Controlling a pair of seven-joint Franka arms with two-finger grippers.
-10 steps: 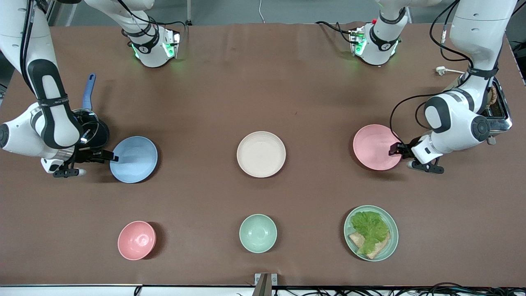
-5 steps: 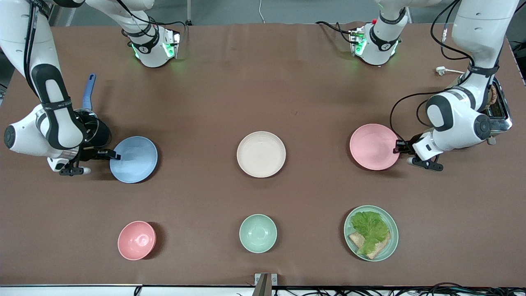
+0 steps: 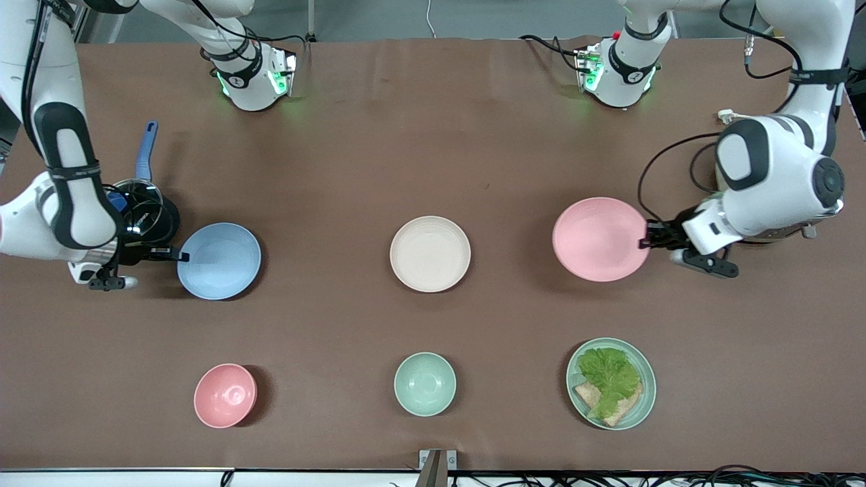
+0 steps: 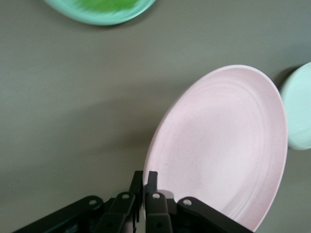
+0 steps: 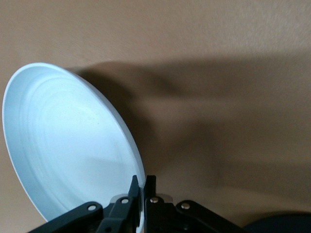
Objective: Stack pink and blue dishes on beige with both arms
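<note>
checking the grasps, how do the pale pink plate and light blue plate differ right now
The pale pink round plate is pinched at its rim by the left gripper; the light blue round plate by the right gripper. Pink sits toward the left arm's end, blue toward the right arm's. Both look equal in size and shallow.

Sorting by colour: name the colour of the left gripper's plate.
Pale pink plate, left gripper; clearest in front view.

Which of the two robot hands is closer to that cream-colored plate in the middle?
Left. The left gripper holds the pink plate toward its end of the table from the beige plate; the right gripper, clamping the blue plate, is slightly farther away.
</note>
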